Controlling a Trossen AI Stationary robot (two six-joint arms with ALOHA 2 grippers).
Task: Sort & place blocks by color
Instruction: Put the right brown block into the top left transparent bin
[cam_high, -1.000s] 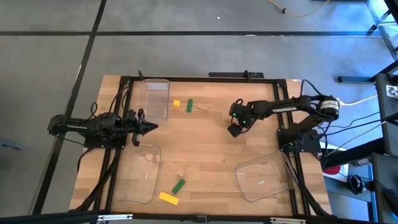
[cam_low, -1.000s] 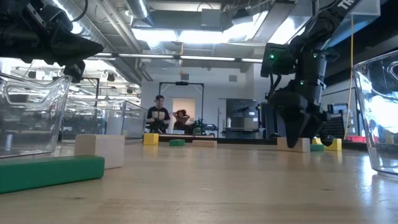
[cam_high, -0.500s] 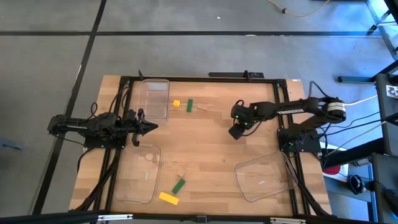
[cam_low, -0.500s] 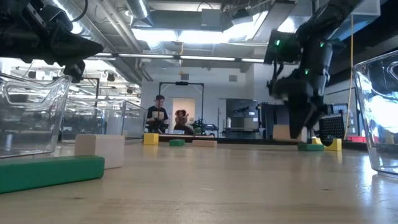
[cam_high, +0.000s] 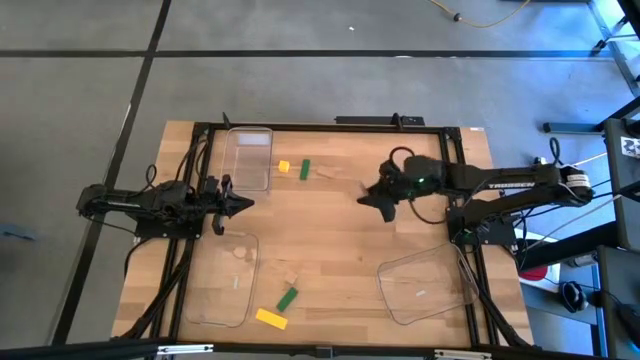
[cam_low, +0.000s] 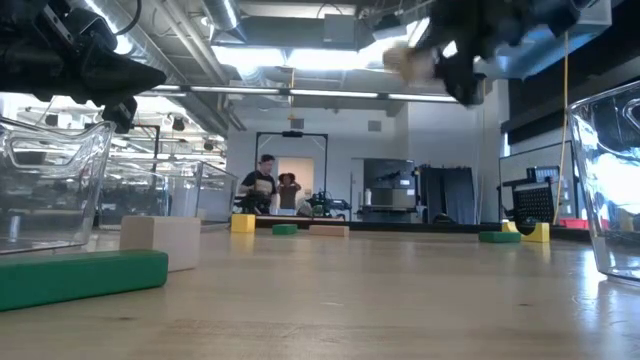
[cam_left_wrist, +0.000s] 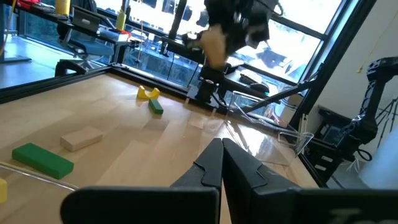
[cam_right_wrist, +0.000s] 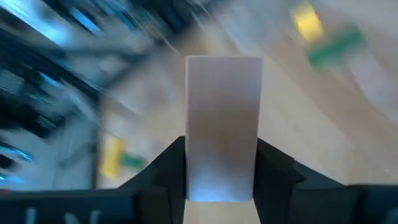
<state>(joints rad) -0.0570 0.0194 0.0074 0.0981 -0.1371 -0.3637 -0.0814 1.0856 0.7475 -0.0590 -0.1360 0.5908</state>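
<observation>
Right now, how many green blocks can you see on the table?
2. One green block lies near the far edge, beside a yellow block. The other green block lies near the front edge, by another yellow block. More could be hidden behind the arms.

Three green blocks (cam_high: 305, 169) (cam_high: 288, 297) (cam_low: 500, 237) are lying on the table, and three yellow blocks (cam_high: 284, 167) (cam_high: 270, 319) (cam_low: 535, 232). Three tan blocks (cam_low: 160, 240) (cam_low: 328, 230) are showing, counting one lifted tan block (cam_right_wrist: 224, 124). Three clear trays (cam_high: 250, 158) (cam_high: 222, 280) (cam_high: 425, 287) are standing there.
</observation>
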